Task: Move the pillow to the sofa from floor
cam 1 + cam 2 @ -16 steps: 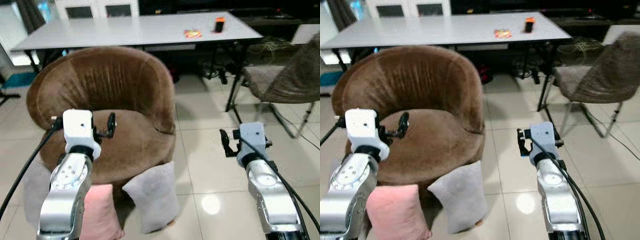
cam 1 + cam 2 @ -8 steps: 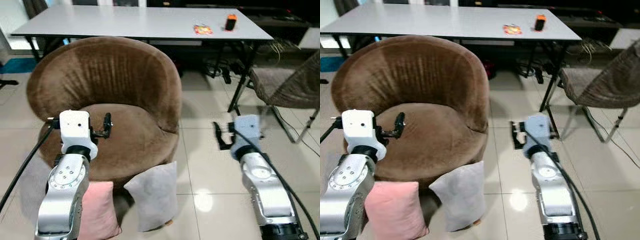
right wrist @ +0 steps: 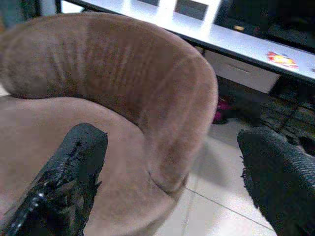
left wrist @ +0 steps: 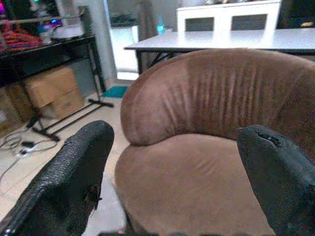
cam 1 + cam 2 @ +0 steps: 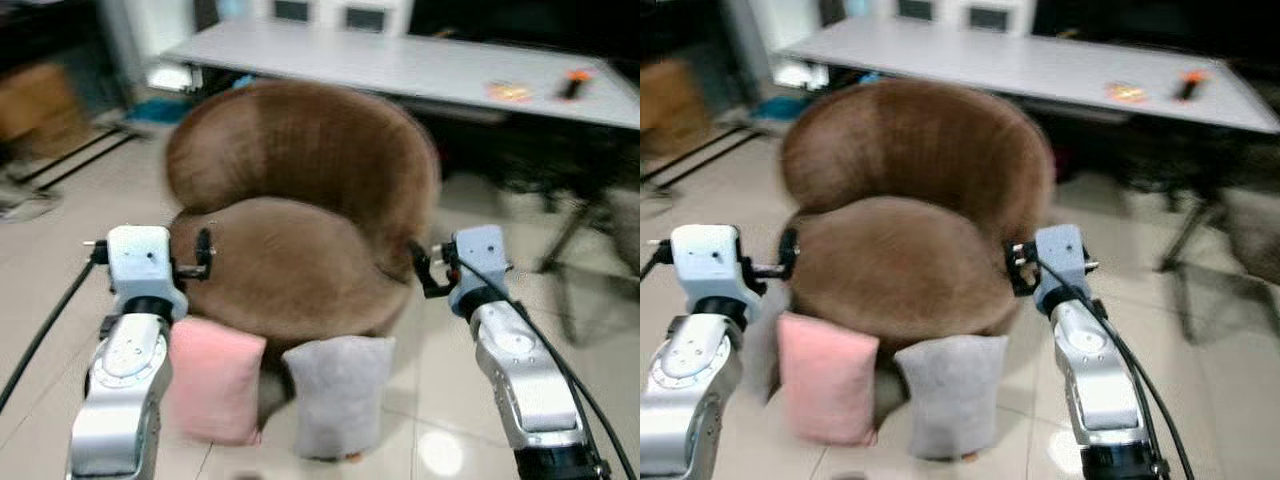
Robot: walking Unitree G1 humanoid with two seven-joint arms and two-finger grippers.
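Beside the sofa (image 5: 300, 200), left tool (image 5: 200, 262) and right tool (image 5: 425, 272) hover, fingers spread.

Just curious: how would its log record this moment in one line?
pink pillow, two grey pillows: floor, against sofa | both grippers: open, empty

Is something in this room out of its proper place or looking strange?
Yes. Three pillows, the pink pillow and two grey pillows, stand on the tiled floor, leaning against the front of the brown sofa chair, not on its seat.
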